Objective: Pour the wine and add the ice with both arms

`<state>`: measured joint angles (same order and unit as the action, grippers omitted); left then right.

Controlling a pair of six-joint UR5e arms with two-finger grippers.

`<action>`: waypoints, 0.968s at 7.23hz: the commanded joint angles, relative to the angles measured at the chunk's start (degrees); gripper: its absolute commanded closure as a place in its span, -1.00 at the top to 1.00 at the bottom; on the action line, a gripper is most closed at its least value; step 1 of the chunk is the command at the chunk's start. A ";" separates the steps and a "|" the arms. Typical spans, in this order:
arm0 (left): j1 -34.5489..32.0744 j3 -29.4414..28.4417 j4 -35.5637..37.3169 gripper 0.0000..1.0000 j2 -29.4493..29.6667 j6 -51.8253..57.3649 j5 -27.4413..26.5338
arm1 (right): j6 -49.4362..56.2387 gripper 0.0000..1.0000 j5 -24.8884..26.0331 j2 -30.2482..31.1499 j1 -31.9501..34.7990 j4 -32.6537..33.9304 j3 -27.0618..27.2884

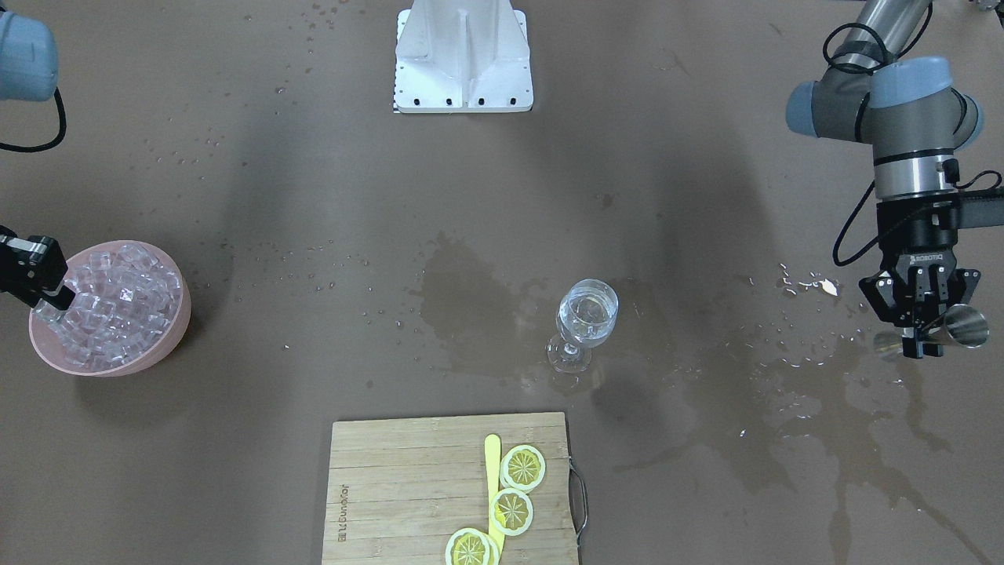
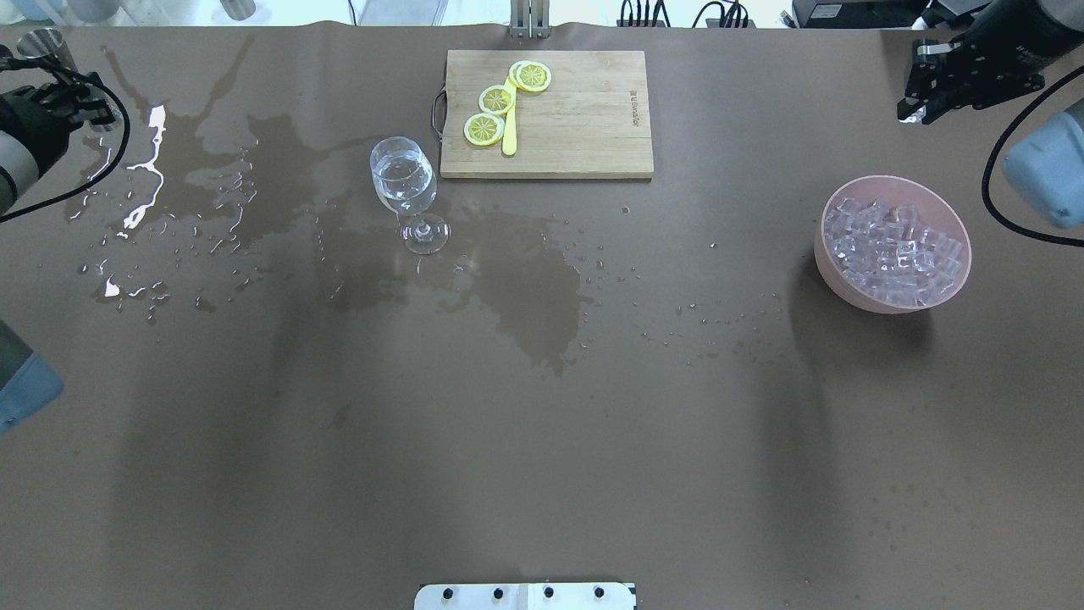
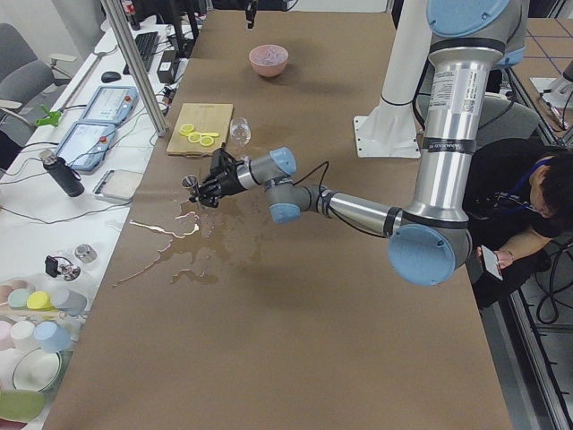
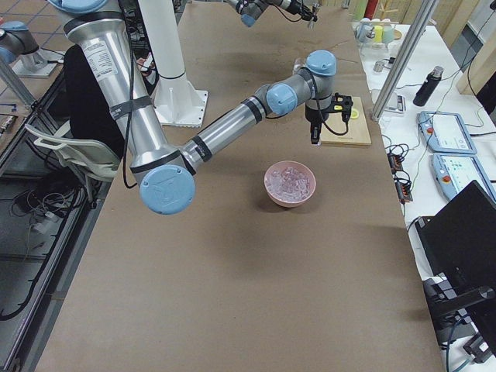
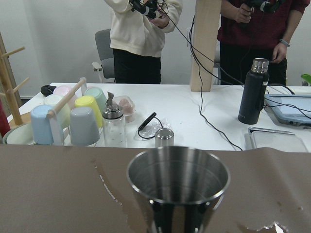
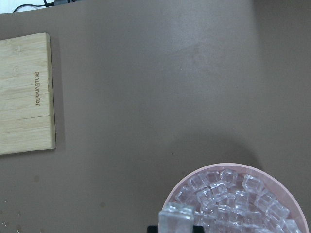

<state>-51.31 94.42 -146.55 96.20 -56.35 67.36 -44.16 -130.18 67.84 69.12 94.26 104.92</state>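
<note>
A wine glass [image 1: 587, 314] with clear wine in its bowl stands upright mid-table, also in the overhead view [image 2: 405, 182]. My left gripper [image 1: 922, 341] is shut on a steel measuring cup [image 1: 963, 326], held upright far to the glass's side. In the left wrist view the cup [image 5: 178, 187] shows no liquid inside. A pink bowl [image 2: 881, 303] is full of ice [image 2: 893, 246]. My right gripper [image 1: 51, 298] is above the bowl's edge and shut on one ice cube [image 6: 177, 217].
A wooden cutting board [image 1: 408, 486] with lemon slices [image 1: 511, 510] and a yellow stick lies near the glass. Water puddles [image 2: 525, 288] spread around the glass and under the left gripper. The white mount [image 1: 463, 55] stands at the robot's side.
</note>
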 commanded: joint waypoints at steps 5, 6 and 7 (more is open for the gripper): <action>9.27 1.11 14.19 -0.64 14.35 4.20 -2.84 | 1.27 -1.00 0.81 0.01 0.58 0.04 0.02; 10.43 1.20 14.19 -0.64 14.89 6.58 -3.02 | 1.36 -1.00 0.90 0.19 0.66 0.04 0.02; 11.66 1.46 14.19 -0.65 15.07 10.00 -4.33 | 1.44 -1.00 0.90 0.19 0.92 0.04 0.19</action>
<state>-41.46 95.67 -132.41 110.68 -50.13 64.13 -42.82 -129.34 67.96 69.82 94.31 104.99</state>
